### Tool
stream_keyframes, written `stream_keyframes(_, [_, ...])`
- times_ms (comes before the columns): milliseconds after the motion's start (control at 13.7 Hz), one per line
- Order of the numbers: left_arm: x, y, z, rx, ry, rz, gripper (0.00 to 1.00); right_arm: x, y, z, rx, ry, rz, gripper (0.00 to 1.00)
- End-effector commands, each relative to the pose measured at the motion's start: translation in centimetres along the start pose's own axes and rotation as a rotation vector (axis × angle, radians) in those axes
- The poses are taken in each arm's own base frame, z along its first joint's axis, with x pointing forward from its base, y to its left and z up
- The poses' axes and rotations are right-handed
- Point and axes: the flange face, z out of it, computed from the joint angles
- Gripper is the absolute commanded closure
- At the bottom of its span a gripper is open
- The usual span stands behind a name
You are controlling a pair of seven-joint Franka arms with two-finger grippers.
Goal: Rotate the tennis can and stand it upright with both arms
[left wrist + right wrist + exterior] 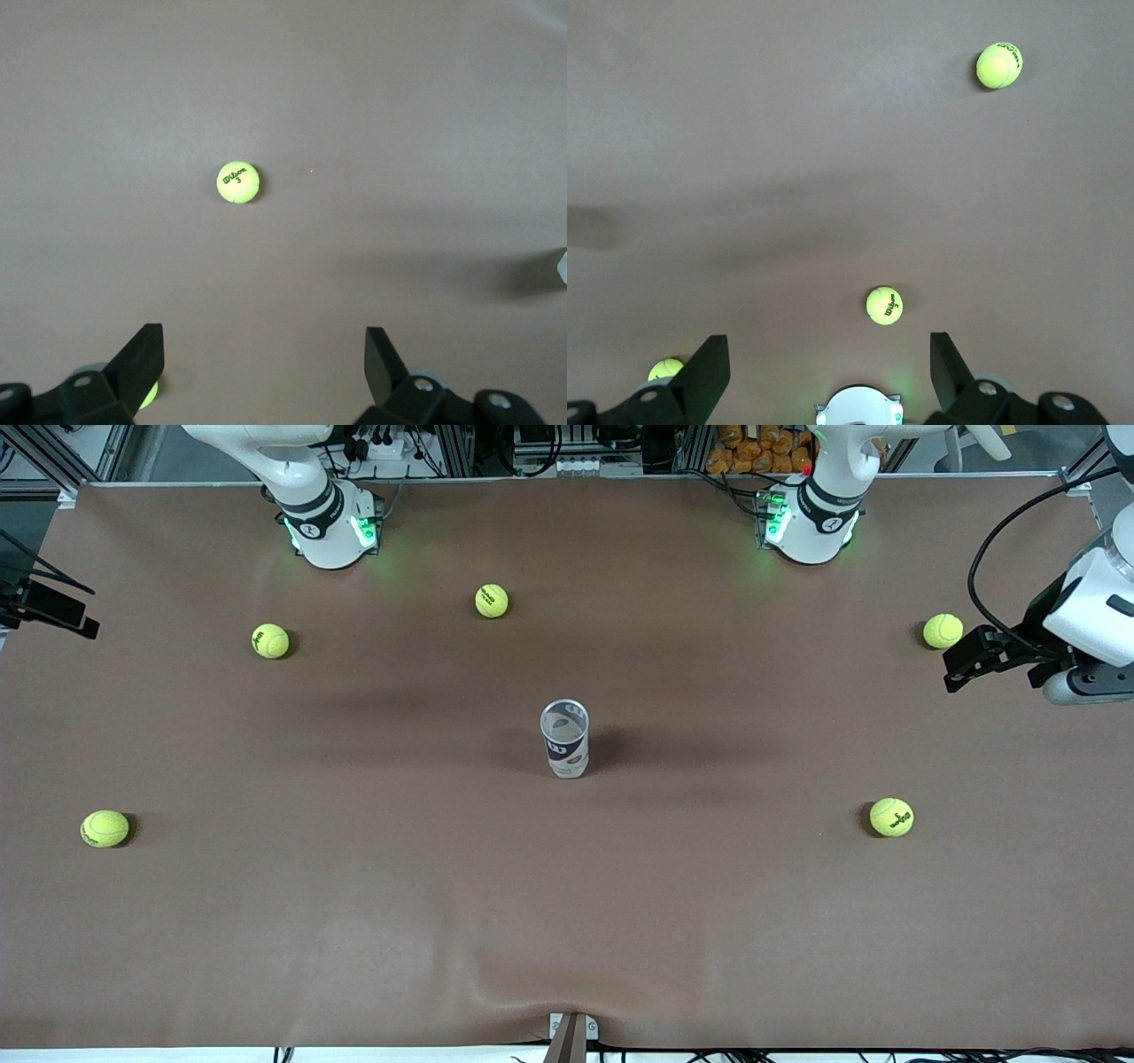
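The tennis can (564, 740) stands upright in the middle of the table, its open silvery rim up and its navy and white label facing the camera. No gripper touches it. My left gripper (955, 669) hangs open and empty above the table's left-arm end, over a tennis ball (942, 631). In the left wrist view (264, 341) its fingers are wide apart, and a sliver of the can (563, 266) shows at the frame's edge. My right gripper (75, 615) hangs open and empty at the right-arm end; its wrist view (829, 345) shows balls, table and a white arm base.
Several yellow-green tennis balls lie scattered on the brown mat: one (492, 600) near the right arm's base (330, 527), one (270, 640) beside it, one (104, 828) and one (890, 817) nearer the camera. The mat's front edge has a wrinkle (532, 992).
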Motion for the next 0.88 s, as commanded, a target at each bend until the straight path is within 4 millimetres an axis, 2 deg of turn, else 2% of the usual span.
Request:
stream_keyframes(0, [-0.2,0.1,-0.8,0.003,-0.003,0.003,0.00,0.2,-0.3,-0.4,0.003,0.006,0.011,0.00])
stream_keyframes(219, [-0.1,-0.3,-2.0,0.000,0.020,0.000,0.00,0.3,-0.6,-0.3,0.004,0.003,0.005,0.00])
stream_keyframes(438, [-1.0,0.0,-3.1,-0.010,0.004,0.003,0.00,0.3,-0.7,-0.2,0.004,0.001,0.004,0.00])
stream_keyframes(803, [-2.7,-0.6,-4.5,-0.008,-0.028,-0.001,0.00,0.4,-0.7,-0.3,0.006,0.010,0.003,0.00])
